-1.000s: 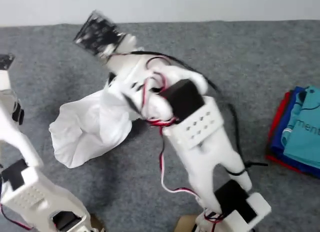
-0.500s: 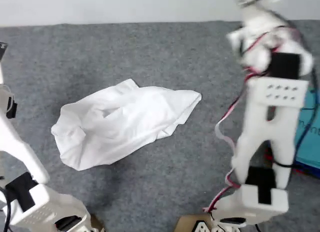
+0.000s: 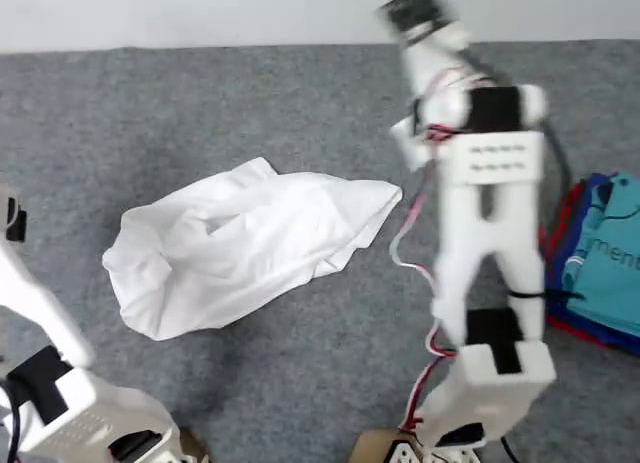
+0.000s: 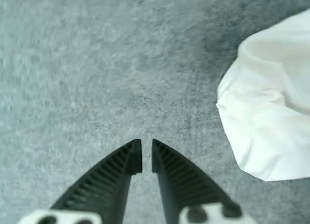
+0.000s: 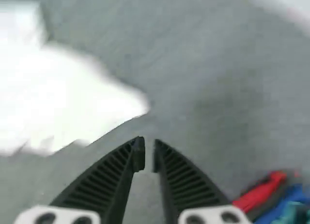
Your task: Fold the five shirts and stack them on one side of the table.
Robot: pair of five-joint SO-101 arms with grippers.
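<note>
On the grey felt table [image 3: 300, 103], in the high view, the crumpled white cotton shirt [image 3: 240, 248] lies in the middle, well apart from the folded red, blue and teal stack [image 3: 600, 268]. In the left wrist view the left gripper [image 4: 142, 156] is pressed together and empty beside the shirt; in the right wrist view the right gripper [image 5: 145, 156] is likewise. Both should probably open, pinch opposite corners and pull the cloth flat before folding.

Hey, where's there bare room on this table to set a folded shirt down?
Widest bare patch: the far strip of table between the white shirt and the back wall. A smaller near-side one lies between that shirt and the right arm. The right edge is crowded by that arm and the folded stack.
</note>
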